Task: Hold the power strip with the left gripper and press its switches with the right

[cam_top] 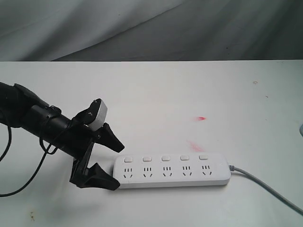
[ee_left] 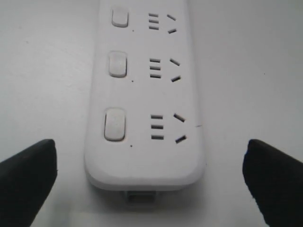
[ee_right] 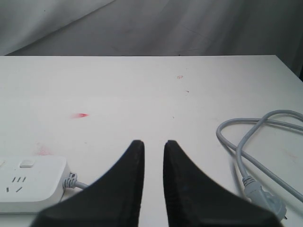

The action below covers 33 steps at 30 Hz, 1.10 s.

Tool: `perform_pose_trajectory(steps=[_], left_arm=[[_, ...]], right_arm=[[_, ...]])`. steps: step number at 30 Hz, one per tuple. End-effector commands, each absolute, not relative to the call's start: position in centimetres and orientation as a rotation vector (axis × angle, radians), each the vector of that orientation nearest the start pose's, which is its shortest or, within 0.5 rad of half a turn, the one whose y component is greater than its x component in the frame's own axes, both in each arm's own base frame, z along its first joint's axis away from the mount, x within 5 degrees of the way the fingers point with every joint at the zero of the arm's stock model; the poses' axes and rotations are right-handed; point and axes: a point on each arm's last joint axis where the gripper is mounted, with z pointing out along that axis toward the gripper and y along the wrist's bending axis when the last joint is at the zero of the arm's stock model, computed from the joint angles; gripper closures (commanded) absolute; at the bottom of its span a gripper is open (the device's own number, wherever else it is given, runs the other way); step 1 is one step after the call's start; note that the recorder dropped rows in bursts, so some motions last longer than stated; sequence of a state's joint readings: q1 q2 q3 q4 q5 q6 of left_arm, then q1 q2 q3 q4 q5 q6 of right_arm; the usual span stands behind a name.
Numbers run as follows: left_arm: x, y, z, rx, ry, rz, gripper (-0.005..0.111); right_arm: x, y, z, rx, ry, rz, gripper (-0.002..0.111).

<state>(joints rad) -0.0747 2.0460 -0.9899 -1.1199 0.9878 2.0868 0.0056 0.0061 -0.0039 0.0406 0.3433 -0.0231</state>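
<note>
Straddling the cordless end of the power strip [cam_top: 173, 170], the left claw [cam_top: 120, 166] stands wide, its jaws clear of both sides. The strip lies flat on the worktop [cam_top: 189, 94]. The right claw [ee_right: 154, 144] is nearly closed and empty, back beyond the cord [ee_right: 246, 142] end.

Risk: uneven closing may skew the strip, and pressing the switches [cam_top: 165, 158] unclamped may slide it.

Hidden: the exterior view misses the right claw.
</note>
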Motion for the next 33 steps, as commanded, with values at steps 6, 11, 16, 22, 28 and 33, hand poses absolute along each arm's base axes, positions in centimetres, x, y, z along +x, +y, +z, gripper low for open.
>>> perform_pose_trajectory(steps=[6, 11, 16, 22, 28, 33], left_arm=[[31.83, -10.06, 8.87, 1.521, 1.995, -0.976, 0.004], [32.15, -10.28, 8.93, 1.457, 2.007, -0.975, 0.004], [32.19, -10.61, 8.89, 1.444, 2.009, -0.974, 0.004], [32.23, -10.49, 8.75, 1.458, 2.017, -0.949, 0.005], [32.17, -10.4, 8.64, 1.481, 2.019, -0.937, 0.019], [32.07, -10.45, 8.7, 1.485, 2.012, -0.953, 0.042]], right_arm=[[5.35, 0.11, 18.24, 0.004, 1.825, 0.021, 0.094], [5.35, 0.11, 18.24, 0.004, 1.825, 0.021, 0.094], [5.35, 0.11, 18.24, 0.004, 1.825, 0.021, 0.094], [5.35, 0.11, 18.24, 0.004, 1.825, 0.021, 0.094], [5.35, 0.11, 18.24, 0.004, 1.825, 0.021, 0.094], [5.35, 0.11, 18.24, 0.004, 1.825, 0.021, 0.094]])
